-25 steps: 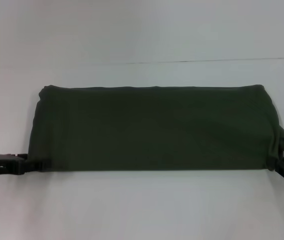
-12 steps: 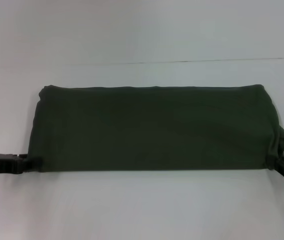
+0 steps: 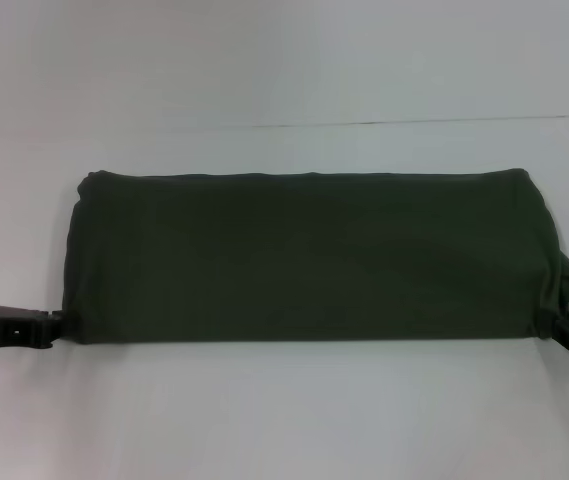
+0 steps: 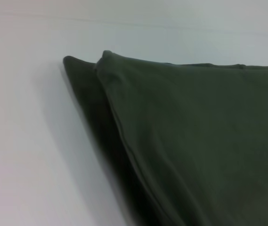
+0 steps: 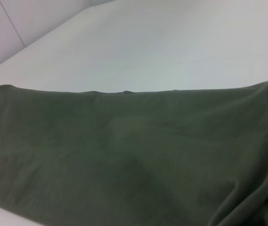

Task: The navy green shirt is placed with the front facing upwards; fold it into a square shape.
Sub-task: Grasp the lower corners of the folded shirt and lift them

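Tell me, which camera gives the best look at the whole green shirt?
The head view: the navy green shirt lies there as a complete wide folded band, all edges visible. The left wrist view shows only one layered corner; the right wrist view shows a stretch of plain fabric with its far edge.

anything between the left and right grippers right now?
Head view: only the dark olive-green cotton shirt, folded into a wide band on the white table, spans from left gripper to right gripper.
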